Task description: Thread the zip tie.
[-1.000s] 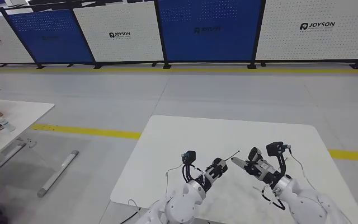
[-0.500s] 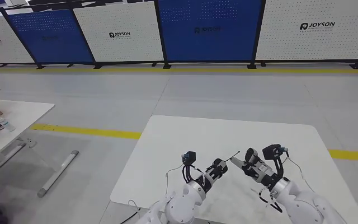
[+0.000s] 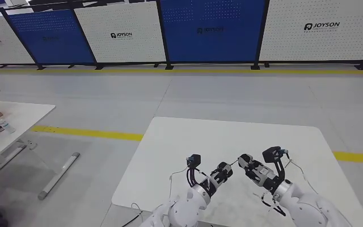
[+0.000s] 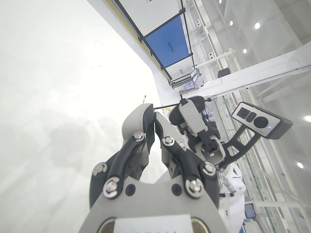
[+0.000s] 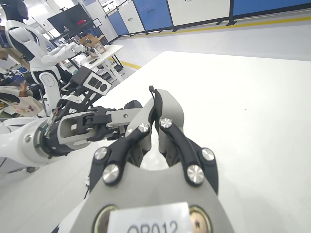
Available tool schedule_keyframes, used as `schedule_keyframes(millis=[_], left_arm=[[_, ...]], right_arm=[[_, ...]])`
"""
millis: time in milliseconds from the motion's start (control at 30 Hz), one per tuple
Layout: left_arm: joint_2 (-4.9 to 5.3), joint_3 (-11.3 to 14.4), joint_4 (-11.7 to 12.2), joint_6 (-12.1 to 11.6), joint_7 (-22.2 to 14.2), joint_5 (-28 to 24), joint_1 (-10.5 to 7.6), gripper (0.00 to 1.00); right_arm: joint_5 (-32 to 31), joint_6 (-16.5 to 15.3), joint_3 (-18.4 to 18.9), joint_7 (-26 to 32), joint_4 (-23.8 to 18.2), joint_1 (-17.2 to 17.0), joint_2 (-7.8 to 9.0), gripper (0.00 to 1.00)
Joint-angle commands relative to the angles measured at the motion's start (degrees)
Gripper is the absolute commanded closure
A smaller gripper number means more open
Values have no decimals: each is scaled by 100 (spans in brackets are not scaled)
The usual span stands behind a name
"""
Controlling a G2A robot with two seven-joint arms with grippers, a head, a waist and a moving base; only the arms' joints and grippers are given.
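A thin black zip tie (image 3: 233,163) spans the short gap between my two grippers, above the front part of the white table (image 3: 227,133). My left gripper (image 4: 153,112) is shut on one end, and the strand (image 4: 167,106) runs straight from it to the right gripper (image 4: 184,102). My right gripper (image 5: 155,99) is shut on the other end, with the small square head (image 5: 151,89) poking out past its fingertips. The left gripper (image 5: 133,104) sits close beside it. From above, the left gripper (image 3: 225,168) and right gripper (image 3: 243,160) nearly touch.
The table's bare top stretches away behind the grippers, and its front edge is close under the arms. A second white table (image 3: 20,113) stands far left across the floor. Another humanoid robot (image 5: 24,37) works at a desk off to the side.
The right gripper has moved leftward toward the left gripper, closing the gap between them. The strand between them now looks shorter. The left gripper has barely shifted.
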Motion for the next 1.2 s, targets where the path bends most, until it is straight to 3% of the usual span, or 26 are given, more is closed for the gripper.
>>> schedule_keyframes(millis=[0, 367, 600, 967, 1000, 1067, 1133, 1167], left_arm=[[-1, 6, -5, -22, 3, 9, 7, 100], [3, 45, 2, -405, 49, 156, 55, 100], [-5, 65, 34, -384, 68, 201, 34, 100], [-14, 94, 35, -412, 50, 216, 31, 100], [-16, 94, 36, -406, 50, 212, 29, 91], [-18, 93, 38, -396, 55, 204, 29, 60], [-19, 90, 38, -392, 61, 205, 31, 39], [-19, 88, 36, -389, 63, 208, 34, 38]], right_arm=[[21, 0, -7, 3, 2, 8, 11, 100], [279, 0, -71, 143, 1, 52, 90, 100], [662, 0, -64, 88, -102, 37, 175, 100], [649, 0, -175, 23, -77, 79, 301, 100], [639, 0, -181, 8, -77, 78, 310, 100], [626, 0, -195, -32, -73, 76, 328, 100], [598, 0, -201, -89, -63, 73, 342, 100], [563, 0, -202, -140, -50, 70, 349, 100]])
